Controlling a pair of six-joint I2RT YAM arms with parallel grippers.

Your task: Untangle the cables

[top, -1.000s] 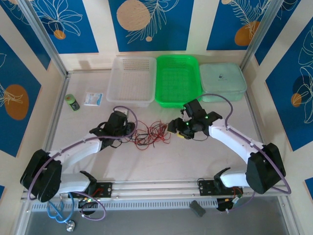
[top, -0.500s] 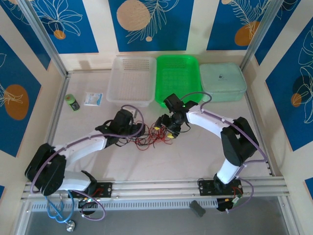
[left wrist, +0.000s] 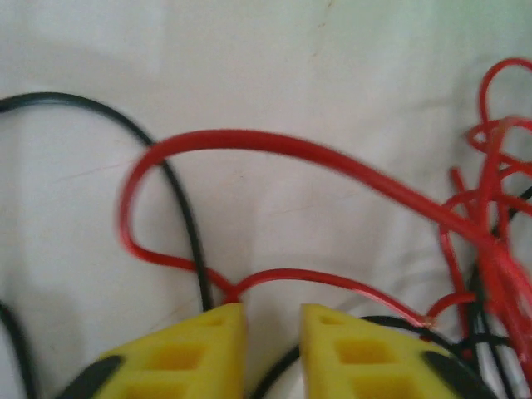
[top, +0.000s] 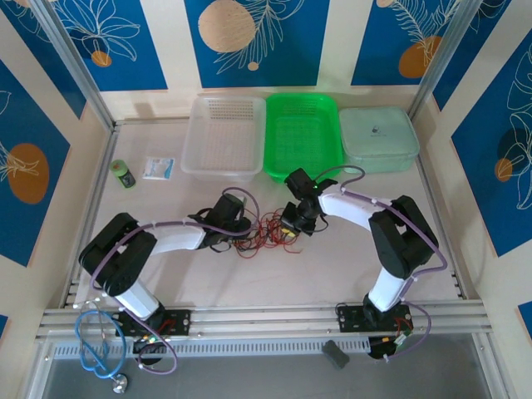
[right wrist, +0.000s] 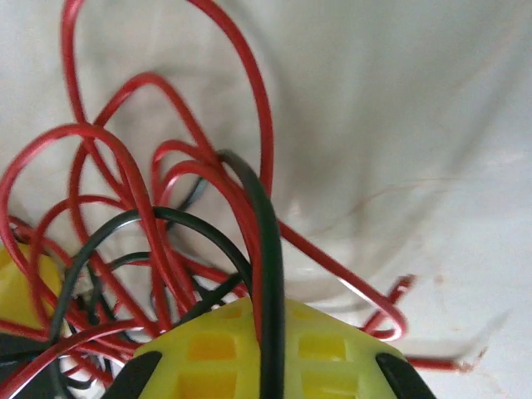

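The cables point(top: 264, 230) are a loose tangle of thin red and black wires in the middle of the table. My left gripper point(top: 244, 230) is at the tangle's left edge. In the left wrist view its yellow fingers point(left wrist: 218, 341) stand a narrow gap apart, low over a red loop point(left wrist: 249, 150). A black wire point(left wrist: 278, 378) runs through that gap. My right gripper point(top: 288, 229) is at the tangle's right edge. Seen from the right wrist, that gripper point(right wrist: 268, 332) is shut on a black wire point(right wrist: 268, 249) and a red one beside it.
Along the back stand a clear tray point(top: 224, 137), a green tray point(top: 301, 133) and a pale lidded box point(top: 378, 140). A small green bottle point(top: 123, 173) and a white packet point(top: 158, 169) lie back left. A blue coiled cable point(top: 98, 345) hangs below the front rail.
Both arms have moved in from either side onto the tangle. The left elbow has swung inward. Both pairs of fingers have closed in from wide apart.
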